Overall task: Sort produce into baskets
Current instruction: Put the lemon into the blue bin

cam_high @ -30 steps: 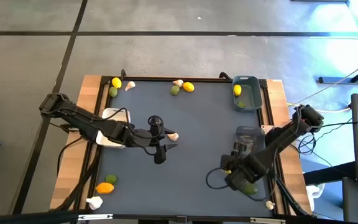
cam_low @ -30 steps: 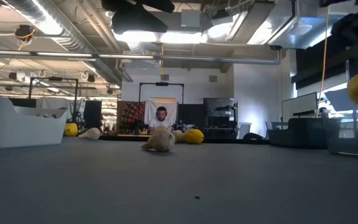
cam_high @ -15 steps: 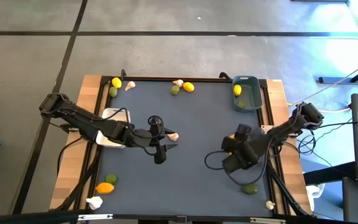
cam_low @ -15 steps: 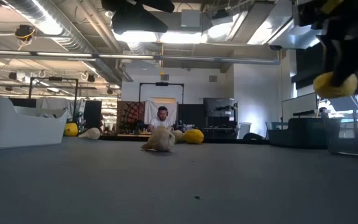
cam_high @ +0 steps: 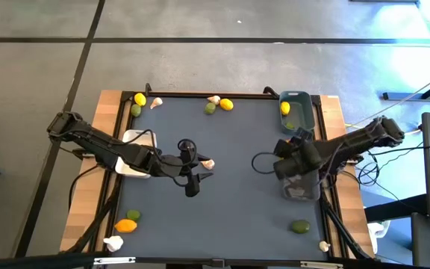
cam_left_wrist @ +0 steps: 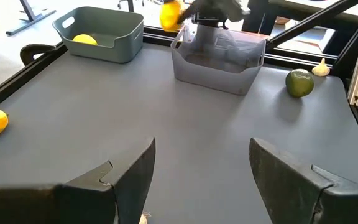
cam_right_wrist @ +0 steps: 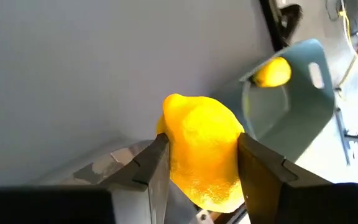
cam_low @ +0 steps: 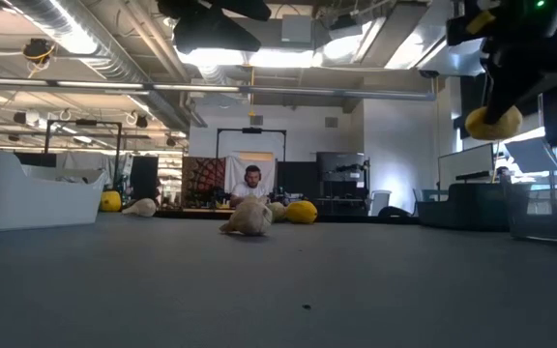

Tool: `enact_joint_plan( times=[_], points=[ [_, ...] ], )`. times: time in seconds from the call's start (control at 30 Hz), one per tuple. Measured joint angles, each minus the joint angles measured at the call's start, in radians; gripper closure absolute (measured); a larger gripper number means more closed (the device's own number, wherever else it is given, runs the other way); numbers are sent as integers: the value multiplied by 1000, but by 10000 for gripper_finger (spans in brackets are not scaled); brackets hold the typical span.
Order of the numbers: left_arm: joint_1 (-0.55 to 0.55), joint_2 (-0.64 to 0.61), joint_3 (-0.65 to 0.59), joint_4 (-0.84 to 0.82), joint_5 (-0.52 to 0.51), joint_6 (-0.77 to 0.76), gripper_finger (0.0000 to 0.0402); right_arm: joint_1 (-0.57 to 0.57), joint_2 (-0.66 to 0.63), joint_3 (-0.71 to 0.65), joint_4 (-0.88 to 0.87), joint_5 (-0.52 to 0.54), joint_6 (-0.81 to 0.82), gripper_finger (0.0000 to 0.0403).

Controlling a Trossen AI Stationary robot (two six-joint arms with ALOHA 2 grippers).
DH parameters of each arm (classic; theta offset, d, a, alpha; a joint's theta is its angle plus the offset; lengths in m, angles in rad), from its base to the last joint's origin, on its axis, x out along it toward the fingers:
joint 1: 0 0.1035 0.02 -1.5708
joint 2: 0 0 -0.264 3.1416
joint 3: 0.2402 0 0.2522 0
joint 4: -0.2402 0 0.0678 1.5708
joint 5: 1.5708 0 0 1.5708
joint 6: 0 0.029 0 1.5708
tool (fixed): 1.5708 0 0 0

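The high camera hangs above and looks straight down on the whole table [cam_high: 222,202], both arms included. The low camera sits at table-top height and looks level across the surface into the room behind. The left wrist camera rides behind the left tool [cam_left_wrist: 197,180] and faces forward past its fingers [cam_left_wrist: 135,180], across to the blue-grey basket [cam_left_wrist: 101,31] and the right tool [cam_left_wrist: 213,7] beyond it. The right wrist camera sits close behind the right tool's fingers [cam_right_wrist: 145,165], the lemon [cam_right_wrist: 204,152] between them in the middle of its view. That lemon shows in the low and both wrist views.
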Motion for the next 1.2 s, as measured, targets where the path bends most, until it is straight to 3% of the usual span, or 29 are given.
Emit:
enact_joint_plan(
  times=[0.37, 0.73, 1.2],
  points=[
    [0, 0, 0, 0, 0, 0, 147, -264, -81, -19, 14, 36, -110, 254],
    [0, 0, 0, 0, 0, 0, 147, -555, -82, -19, 219, 34, -291, 254],
    [0, 0, 0, -2, 0, -4, 147, -905, -71, -20, 385, -105, -396, 254]
  ],
)
